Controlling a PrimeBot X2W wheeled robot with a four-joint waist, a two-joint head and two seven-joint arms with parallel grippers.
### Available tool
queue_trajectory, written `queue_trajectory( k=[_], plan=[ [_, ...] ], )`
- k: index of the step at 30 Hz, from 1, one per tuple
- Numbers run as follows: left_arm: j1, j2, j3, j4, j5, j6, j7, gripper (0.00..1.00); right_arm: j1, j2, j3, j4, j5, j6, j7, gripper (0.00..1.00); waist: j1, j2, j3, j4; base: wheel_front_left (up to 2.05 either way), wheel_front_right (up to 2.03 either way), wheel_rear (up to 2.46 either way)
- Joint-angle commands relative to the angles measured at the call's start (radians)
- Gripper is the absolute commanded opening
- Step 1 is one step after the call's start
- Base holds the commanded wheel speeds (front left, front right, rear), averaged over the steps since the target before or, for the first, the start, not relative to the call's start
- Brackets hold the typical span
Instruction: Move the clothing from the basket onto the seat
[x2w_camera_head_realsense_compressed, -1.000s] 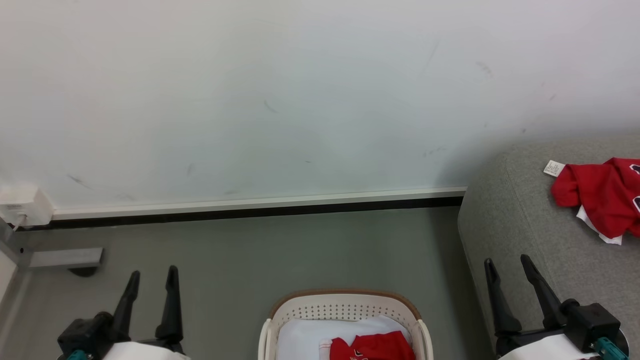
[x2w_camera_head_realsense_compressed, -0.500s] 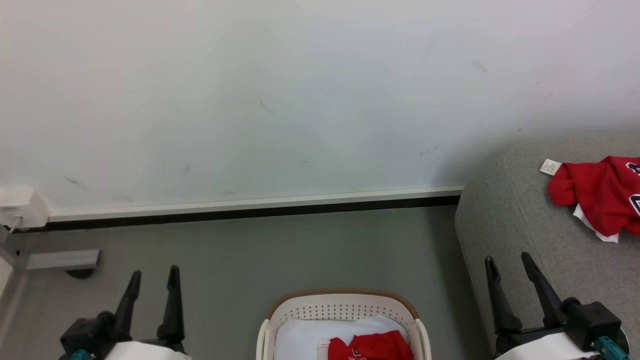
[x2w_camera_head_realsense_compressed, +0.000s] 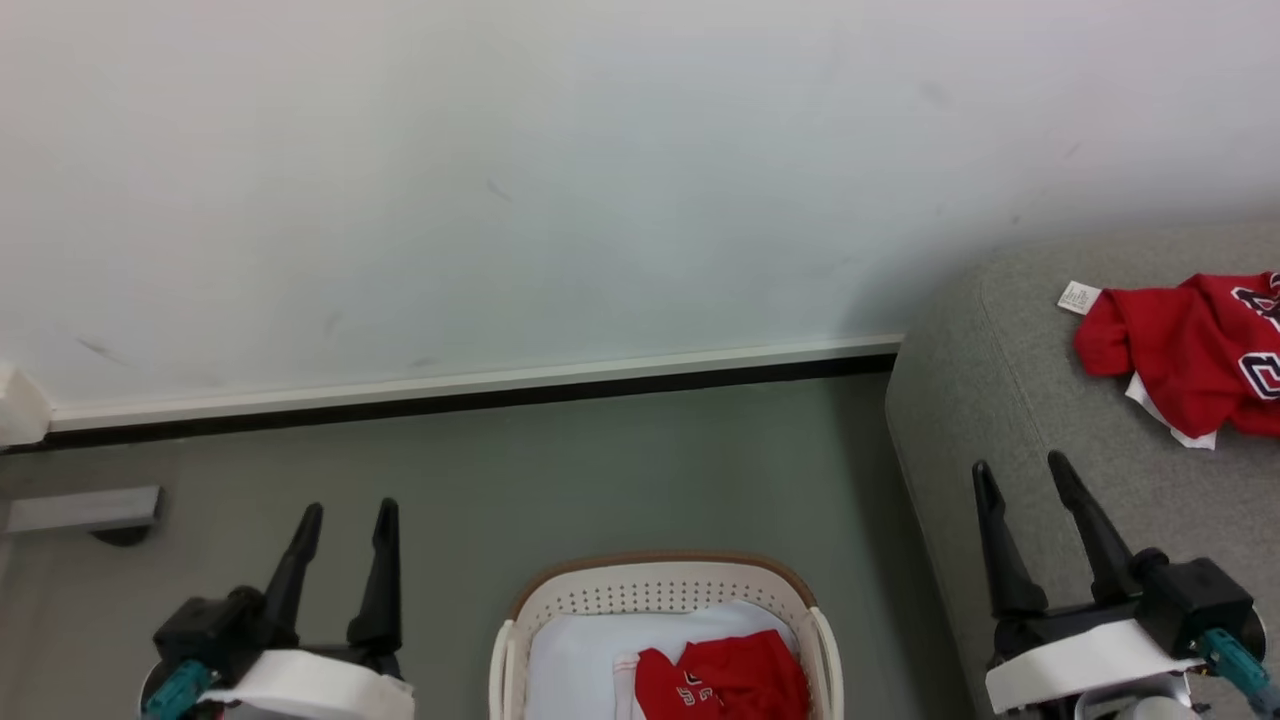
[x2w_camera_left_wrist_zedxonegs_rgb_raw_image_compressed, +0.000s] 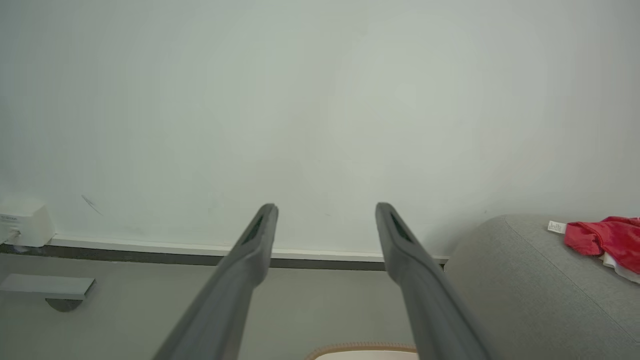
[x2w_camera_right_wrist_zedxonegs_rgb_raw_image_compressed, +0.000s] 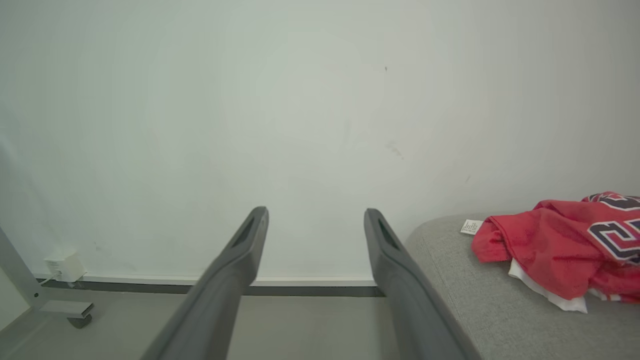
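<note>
Red sports-jersey garment (x2w_camera_head_realsense_compressed: 725, 685) lying on a plain white pad (x2w_camera_head_realsense_compressed: 580, 660) inside the oval cream perforated plastic basket (x2w_camera_head_realsense_compressed: 650, 595) on the floor; second red jersey (x2w_camera_head_realsense_compressed: 1180, 350) resting on the large grey woven-fabric seat (x2w_camera_head_realsense_compressed: 1000, 400); left hand (x2w_camera_head_realsense_compressed: 350, 508) and right hand (x2w_camera_head_realsense_compressed: 1020, 463) both spread open, empty.

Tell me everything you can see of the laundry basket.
The basket is an oval tub of cream-white plastic, as it looks, with rows of small holes through its far wall and a brown woven-look band capping the rim. It stands upright on the grey-green floor, its near half cut off by the head view's lower edge. Inside lie a plain white pad and, on it, a crumpled red garment with lettering. A strip of floor separates it from the grey seat.
</note>
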Motion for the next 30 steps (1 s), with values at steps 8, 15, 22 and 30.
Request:
queue_trajectory(
  k=[8, 15, 22, 30],
  plan=[
    [-0.122, 0.090, -0.175, 0.054, -0.063, 0.002, 0.000, 1.00, -0.087, -0.004, -0.051, -0.060, -0.044, -0.002, -0.001, 1.00, 0.0000, -0.0001, 0.162, -0.076, 0.00, 0.00, 0.00],
    [-0.250, 0.176, -0.349, 0.114, -0.135, 0.002, 0.049, 1.00, -0.128, 0.014, -0.110, -0.137, -0.075, -0.002, -0.001, 1.00, 0.0000, -0.0001, 0.305, -0.140, 0.00, 0.00, 0.00],
    [-0.346, 0.242, -0.500, 0.146, -0.177, 0.002, 0.114, 1.00, -0.165, 0.020, -0.130, -0.176, -0.077, -0.002, -0.001, 1.00, 0.0000, -0.0001, 0.415, -0.197, 0.00, 0.00, 0.00],
    [-0.459, 0.306, -0.662, 0.202, -0.217, 0.002, 0.191, 1.00, -0.225, 0.022, -0.135, -0.248, 0.011, -0.002, -0.001, 1.00, 0.0000, -0.0001, 0.558, -0.273, 0.00, 0.00, 0.00]
  ],
)
